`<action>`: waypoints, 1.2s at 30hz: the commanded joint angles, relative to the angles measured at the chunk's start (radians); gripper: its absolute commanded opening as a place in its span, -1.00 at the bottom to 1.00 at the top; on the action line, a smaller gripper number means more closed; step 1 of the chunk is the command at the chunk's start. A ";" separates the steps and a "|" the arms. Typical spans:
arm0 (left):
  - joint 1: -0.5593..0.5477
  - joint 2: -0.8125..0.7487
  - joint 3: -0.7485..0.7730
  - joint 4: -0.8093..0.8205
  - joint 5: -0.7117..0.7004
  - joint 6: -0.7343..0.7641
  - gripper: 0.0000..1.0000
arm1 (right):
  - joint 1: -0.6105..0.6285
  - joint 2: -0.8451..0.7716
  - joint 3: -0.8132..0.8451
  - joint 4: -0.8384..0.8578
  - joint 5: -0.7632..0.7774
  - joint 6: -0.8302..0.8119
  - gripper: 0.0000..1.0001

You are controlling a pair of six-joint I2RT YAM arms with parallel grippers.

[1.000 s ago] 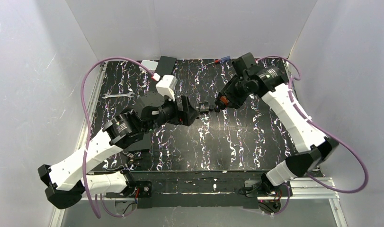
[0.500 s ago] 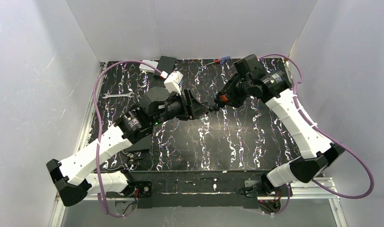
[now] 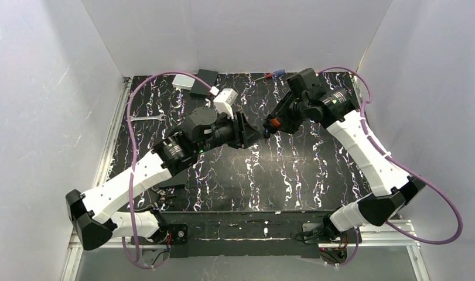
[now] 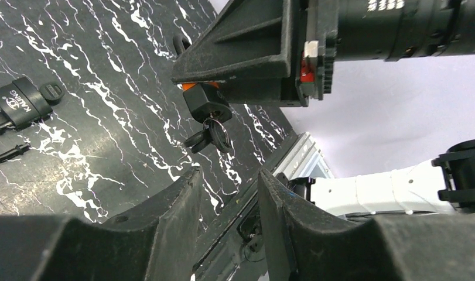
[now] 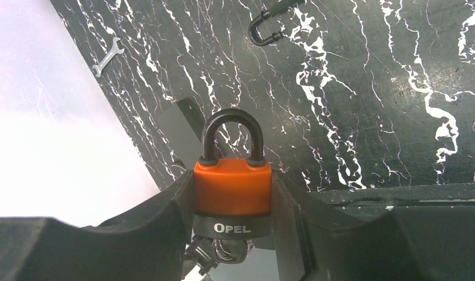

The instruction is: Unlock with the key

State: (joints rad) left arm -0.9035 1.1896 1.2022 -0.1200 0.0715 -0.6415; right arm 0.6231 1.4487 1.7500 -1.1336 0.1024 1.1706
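My right gripper [image 5: 233, 199] is shut on an orange-and-black padlock [image 5: 232, 187], its black shackle closed and pointing away from the wrist. The key [image 4: 218, 136], dark-headed on a small ring, hangs from the padlock's [image 4: 204, 100] underside; in the right wrist view it shows just below the lock body as the key [image 5: 225, 250]. My left gripper [image 4: 228, 175] faces it with its jaws apart and nothing between them, the fingertips a short way short of the key. From above, the left gripper [image 3: 250, 134] and right gripper [image 3: 270, 124] nearly meet over the mat.
A black padlock [image 4: 19, 102] with a cable lies on the mat near the middle. A silver wrench [image 3: 146, 117] lies at the left edge. A black box [image 3: 207, 77], a white box [image 3: 182, 82] and a screwdriver [image 3: 271, 74] sit along the back.
My left arm has swung right and back toward the held padlock, and its jaws have narrowed. The right gripper has kept its grip and shifted only slightly.
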 commanded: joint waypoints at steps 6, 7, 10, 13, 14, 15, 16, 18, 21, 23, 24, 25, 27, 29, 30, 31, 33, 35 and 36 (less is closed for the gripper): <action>-0.027 0.059 0.055 -0.004 -0.051 0.028 -0.23 | 0.007 -0.017 0.029 0.038 0.010 -0.016 -0.97; -0.029 0.064 0.057 -0.003 -0.056 0.026 -0.21 | 0.007 -0.020 0.026 0.037 0.010 -0.017 -0.97; -0.037 0.086 0.069 0.001 -0.058 0.020 -0.20 | 0.007 -0.034 0.015 0.033 0.011 -0.019 -0.97; -0.051 0.109 0.084 0.000 -0.058 0.020 -0.20 | 0.007 -0.043 0.011 0.028 0.014 -0.020 -0.97; -0.058 0.117 0.089 0.001 -0.058 0.022 -0.20 | 0.007 -0.044 0.012 0.026 0.015 -0.020 -0.97; -0.063 0.125 0.094 -0.001 -0.058 0.025 -0.20 | 0.007 -0.045 0.015 0.022 0.017 -0.020 -0.97; -0.069 0.132 0.099 -0.001 -0.073 0.028 -0.22 | 0.008 -0.046 0.017 0.020 0.016 -0.020 -0.97; -0.078 0.143 0.110 -0.007 -0.099 0.036 -0.35 | 0.008 -0.047 0.019 0.017 0.017 -0.020 -0.97; -0.085 0.149 0.117 -0.014 -0.132 0.037 -0.46 | 0.008 -0.053 0.012 0.018 0.013 -0.021 -0.97; -0.087 0.147 0.118 -0.018 -0.153 0.036 -0.50 | 0.008 -0.055 0.009 0.018 0.011 -0.023 -0.97; -0.088 0.147 0.119 -0.019 -0.158 0.037 -0.50 | 0.009 -0.057 0.009 0.018 0.010 -0.025 -0.97; -0.088 0.146 0.121 -0.022 -0.166 0.038 -0.51 | 0.009 -0.058 0.008 0.019 0.009 -0.026 -0.97; -0.088 0.147 0.125 -0.034 -0.181 0.039 -0.52 | 0.009 -0.060 0.007 0.021 0.006 -0.026 -0.97; -0.088 0.148 0.130 -0.043 -0.190 0.039 -0.50 | 0.009 -0.061 0.006 0.021 0.004 -0.029 -0.97; -0.088 0.148 0.131 -0.045 -0.193 0.038 -0.49 | 0.009 -0.061 0.006 0.021 0.005 -0.031 -0.97; -0.088 0.150 0.133 -0.048 -0.195 0.035 -0.47 | 0.009 -0.062 0.005 0.020 0.005 -0.032 -0.97; -0.087 0.157 0.141 -0.059 -0.203 0.031 -0.43 | 0.009 -0.065 0.004 0.019 0.005 -0.037 -0.97; -0.087 0.165 0.151 -0.064 -0.206 0.029 -0.40 | 0.009 -0.067 0.005 0.019 0.008 -0.042 -0.97; -0.088 0.170 0.154 -0.063 -0.208 0.027 -0.39 | 0.010 -0.068 0.006 0.021 0.008 -0.044 -0.97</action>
State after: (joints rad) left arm -0.9905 1.3533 1.3071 -0.1654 -0.0845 -0.6205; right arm 0.6243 1.4311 1.7500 -1.1419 0.1020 1.1442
